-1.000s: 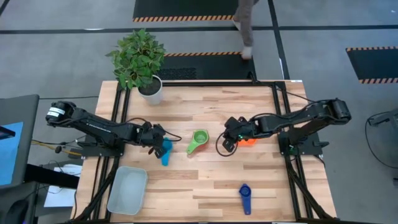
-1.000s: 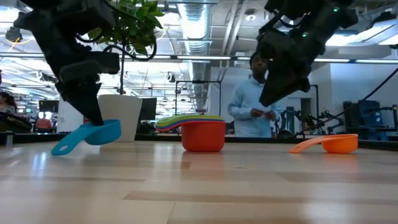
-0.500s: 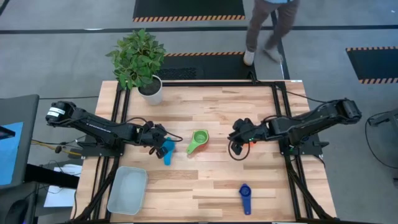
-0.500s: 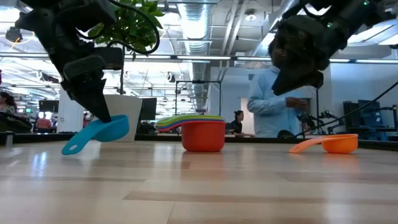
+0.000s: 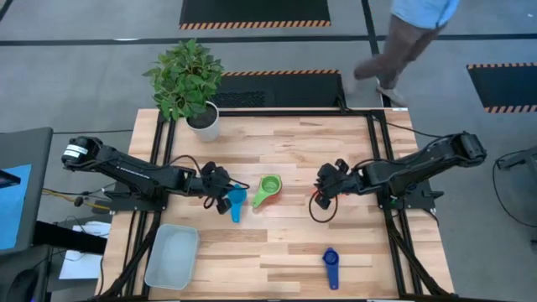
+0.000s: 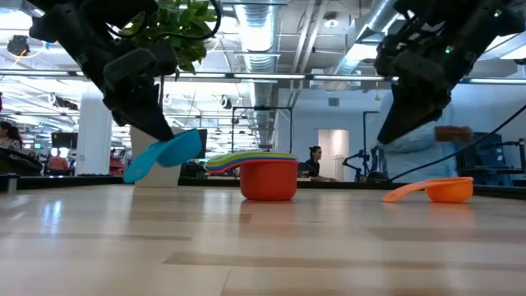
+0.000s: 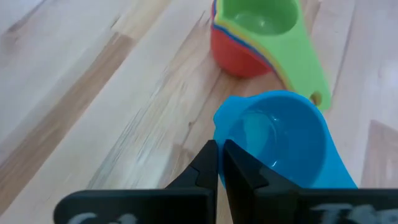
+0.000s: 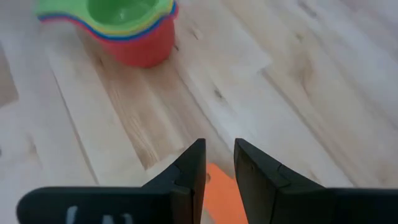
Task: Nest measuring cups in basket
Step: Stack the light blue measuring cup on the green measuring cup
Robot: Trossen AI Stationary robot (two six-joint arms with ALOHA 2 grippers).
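- Both arms dark/black, six-joint, slim links; black cables looped alongside.
- Left arm (image 5: 126,168): white label at elbow joint.
- Right arm (image 5: 419,165): small green LED lit nr wrist.
- Fingers (image 8: 189,171): flat, matte black.

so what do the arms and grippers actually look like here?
Two dark, near-black jointed arms. The left arm has a white label band near its elbow, and black cables loop beside both. The left gripper and right gripper each have two flat, tapered black fingers on a black bar with faint pale lettering.
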